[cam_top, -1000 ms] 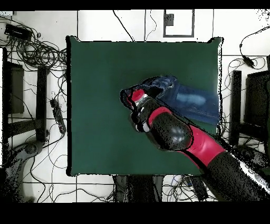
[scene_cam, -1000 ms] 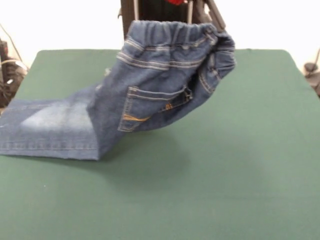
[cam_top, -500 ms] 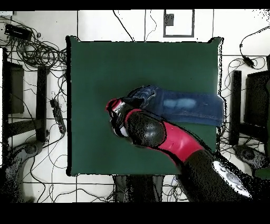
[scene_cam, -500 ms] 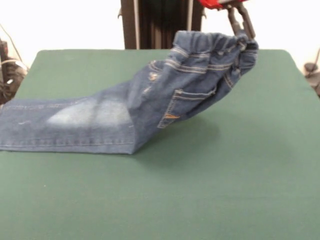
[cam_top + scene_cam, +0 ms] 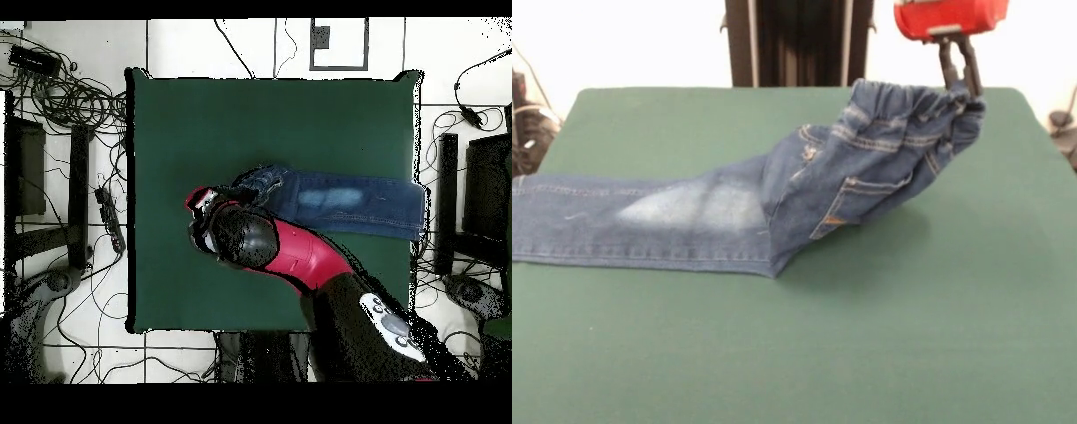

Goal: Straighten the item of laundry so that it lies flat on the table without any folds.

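The small blue denim jeans (image 5: 777, 199) lie partly on the dark green table (image 5: 803, 353). The legs with a pale faded patch stretch flat to the left edge in the front view. The elastic waistband end is lifted off the cloth at the right. My gripper (image 5: 964, 81), red body with dark fingers, comes down from the top right and is shut on the waistband. In the overhead view the jeans (image 5: 345, 200) run from the table's middle to its right edge, and the arm (image 5: 290, 250) covers the gripper and waistband.
The robot's black pedestal (image 5: 794, 40) stands behind the table's far edge. Cables and dark equipment (image 5: 60, 90) lie on the tiled floor around the table (image 5: 200, 130).
My gripper has carried the waistband to the right in the front view and a little lower. The legs have been pulled out longer and flatter along the table.
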Tool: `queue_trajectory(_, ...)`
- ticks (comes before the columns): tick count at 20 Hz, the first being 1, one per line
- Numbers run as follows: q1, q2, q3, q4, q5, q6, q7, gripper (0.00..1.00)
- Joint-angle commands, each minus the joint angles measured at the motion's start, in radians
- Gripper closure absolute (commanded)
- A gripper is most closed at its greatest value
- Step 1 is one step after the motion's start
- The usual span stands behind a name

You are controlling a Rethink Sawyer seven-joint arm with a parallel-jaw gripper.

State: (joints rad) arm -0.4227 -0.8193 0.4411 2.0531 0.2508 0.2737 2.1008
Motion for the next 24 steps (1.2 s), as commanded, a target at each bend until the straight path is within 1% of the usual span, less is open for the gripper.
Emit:
queue_trajectory(1,0.094,0.101,-0.139,-0.153,0.082,0.125,0.223,1.00)
queue_trajectory(4,0.131,0.120,-0.177,-0.177,0.086,0.130,0.229,1.00)
queue_trajectory(15,0.248,0.132,-0.307,-0.293,0.104,0.237,0.279,1.00)
queue_trajectory(18,0.303,0.151,-0.356,-0.340,0.108,0.276,0.315,1.00)
queue_trajectory(24,0.381,0.211,-0.439,-0.453,0.118,0.365,0.367,1.00)
